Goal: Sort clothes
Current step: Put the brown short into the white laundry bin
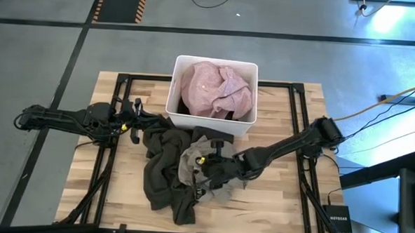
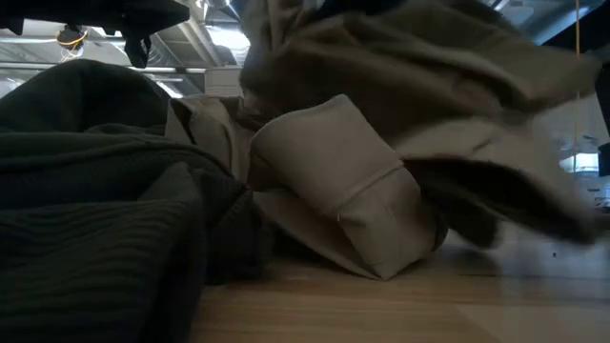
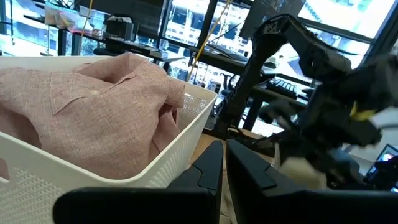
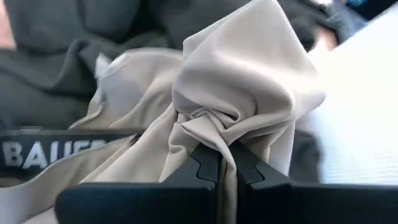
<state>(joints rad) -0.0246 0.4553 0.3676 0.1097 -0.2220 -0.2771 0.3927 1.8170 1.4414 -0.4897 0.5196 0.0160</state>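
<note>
A pale pink shirt [image 1: 216,89] lies in the white bin [image 1: 175,94] at the table's far middle; it also shows in the left wrist view [image 3: 93,106]. A heap of dark garments [image 1: 164,174] lies on the table in front of the bin. A beige-grey garment [image 1: 190,158] sits on the heap. My right gripper [image 1: 200,165] is shut on the beige-grey garment. My left gripper [image 1: 143,118] is shut and empty, just left of the bin's near left corner, above the heap's far edge. My right gripper pinches a bunched fold of the beige-grey garment [image 4: 208,127] between its two fingers, several layers gathered together. The cloth rises in a peak past the fingertips. A folded end of the garment [image 2: 353,210] rests on the table, among the dark clothes.
A dark ribbed garment [image 2: 95,219] fills the low view's left side. A black band with white letters [image 4: 43,152] lies on the heap by the right gripper. Bare wood shows at the table's near right [image 1: 281,197] and near left [image 1: 103,182].
</note>
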